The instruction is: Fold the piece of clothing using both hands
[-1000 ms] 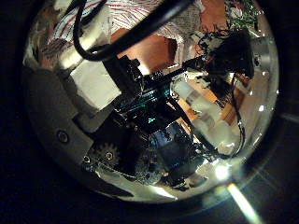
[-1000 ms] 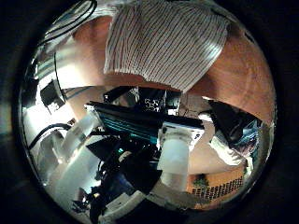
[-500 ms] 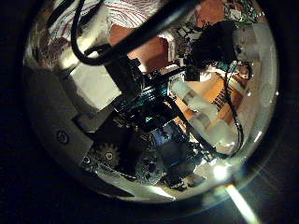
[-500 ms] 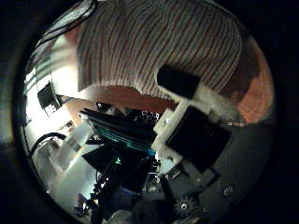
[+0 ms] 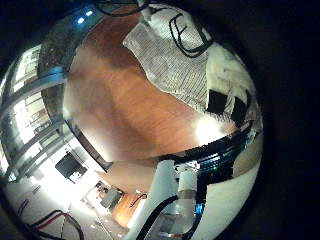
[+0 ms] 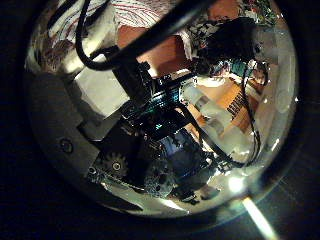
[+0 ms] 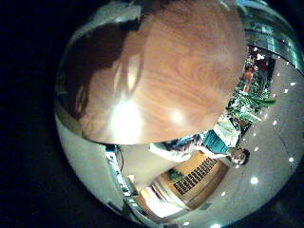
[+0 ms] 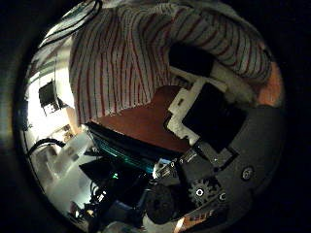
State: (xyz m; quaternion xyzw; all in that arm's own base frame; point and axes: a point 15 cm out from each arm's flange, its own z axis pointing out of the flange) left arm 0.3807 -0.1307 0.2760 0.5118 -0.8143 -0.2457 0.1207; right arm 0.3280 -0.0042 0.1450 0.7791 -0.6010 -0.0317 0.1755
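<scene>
The piece of clothing is a striped garment (image 5: 165, 50) lying on the wooden table (image 5: 120, 110). In the left little finger side palm view my left hand (image 5: 222, 95) is at the garment's edge, low over the table. The left thumb side palm view is mostly filled by my left hand (image 6: 165, 140), with a strip of the garment (image 6: 150, 15) beyond it. In the right thumb side palm view the garment (image 8: 117, 68) fills much of the picture, close to the palm. My right hand (image 8: 209, 102) curls a finger (image 8: 194, 60) onto the cloth.
In the left little finger side palm view a wide stretch of table lies beside the garment, ending at the table's edge (image 5: 150, 160).
The right hand has come down close to the garment, which now fills more of its view. Its finger has curled in over the cloth. The left hand's view has barely changed.
</scene>
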